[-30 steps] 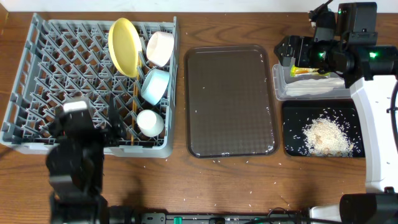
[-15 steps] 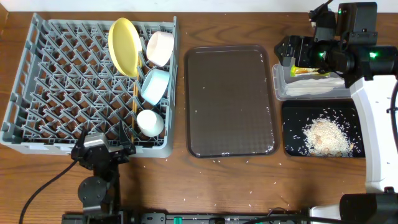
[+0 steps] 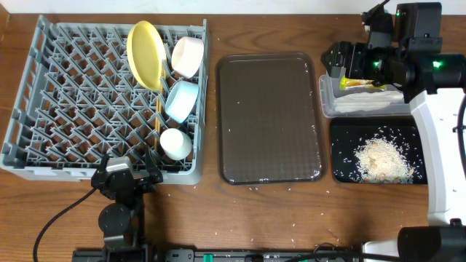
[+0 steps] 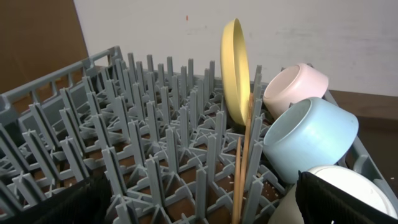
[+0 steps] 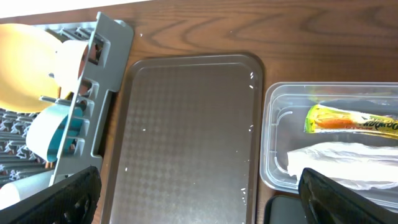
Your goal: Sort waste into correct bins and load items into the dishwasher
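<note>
The grey dish rack (image 3: 65, 94) holds the yellow plate (image 3: 145, 54), white bowl (image 3: 187, 56), light blue bowl (image 3: 181, 100), white cup (image 3: 175, 143) and chopsticks (image 3: 157, 120). My left gripper (image 3: 124, 177) is open and empty at the rack's front edge, and its wrist view shows the plate (image 4: 234, 68) and chopsticks (image 4: 244, 162). My right gripper (image 3: 338, 60) is open and empty over the left end of the clear tub (image 3: 325, 98), which holds the wrapper (image 5: 351, 119) and napkin (image 5: 348, 162). Rice (image 3: 382, 160) lies in the black tray (image 3: 342, 156).
A dark brown serving tray (image 3: 269, 116) lies between the rack and the bins, with a few rice grains on it. Loose grains are scattered on the wooden table in front of it. The right arm's white body stands along the table's right edge.
My left arm has dropped back from over the rack's front part to its front edge, gripper open. The right arm has not moved.
</note>
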